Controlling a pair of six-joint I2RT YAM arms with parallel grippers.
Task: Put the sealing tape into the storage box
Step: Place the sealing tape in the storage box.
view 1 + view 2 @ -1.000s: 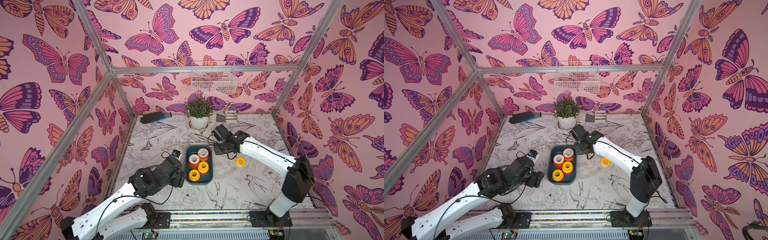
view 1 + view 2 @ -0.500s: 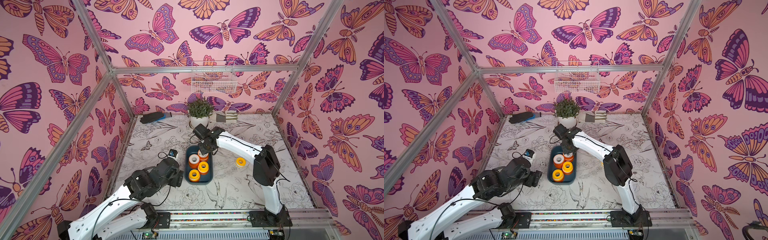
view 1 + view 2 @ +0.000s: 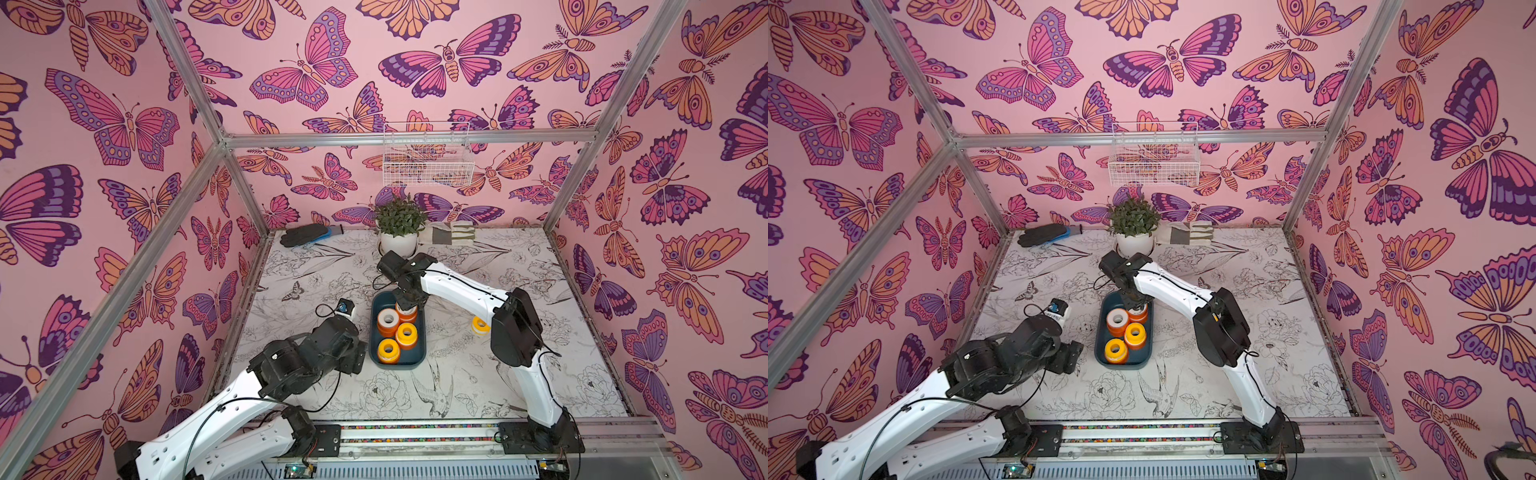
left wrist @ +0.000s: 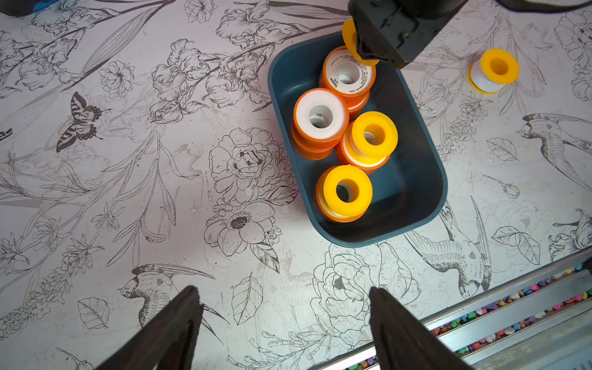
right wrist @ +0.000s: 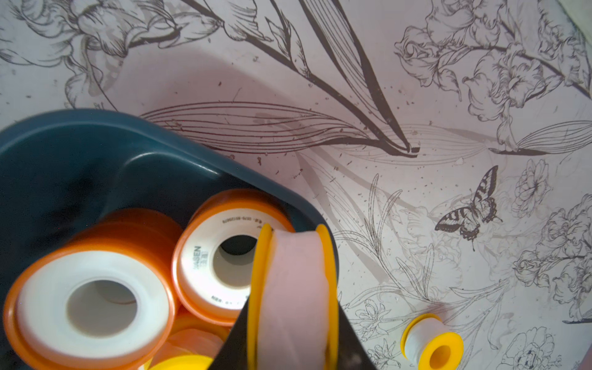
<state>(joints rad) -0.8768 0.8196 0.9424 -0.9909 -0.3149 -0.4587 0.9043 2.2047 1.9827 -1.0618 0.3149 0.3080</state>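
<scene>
While scanning from the counter's (image 4: 96, 198) front edge, note left hand (image 4: 282, 291) low near the front-left corner, fingers spread wide, gripping nothing, parked just short of storage box (image 4: 416, 198). About mid-counter, find that box already carrying sealing tape (image 4: 347, 192): four spools on top, two yellow-flanged nearer, two orange farther, apparently stacked on others beneath, with bare floor along the side facing the right edge. Out toward the right edge, level with the box's middle and clear of it, spot loose spool (image 4: 493, 72), yellow, standing flat on its flange on the counter, untouched. Over the box's far end, see right hand (image 3: 406, 298) pinching held spool (image 5: 293, 288) across its yellow flanges, on edge, just above farthest orange spool (image 5: 224, 266), not yet let go. Judged step: delivering the held spool, late in the task. Next move probably calls for lowering onto bare floor or squarely onto the stack, then spreading the fingers; risk of rolling if dropped on edge. Afterwards, fetching the loose spool. At the far edge, potted plant (image 3: 399, 232) and dark glove (image 3: 309, 236)
</scene>
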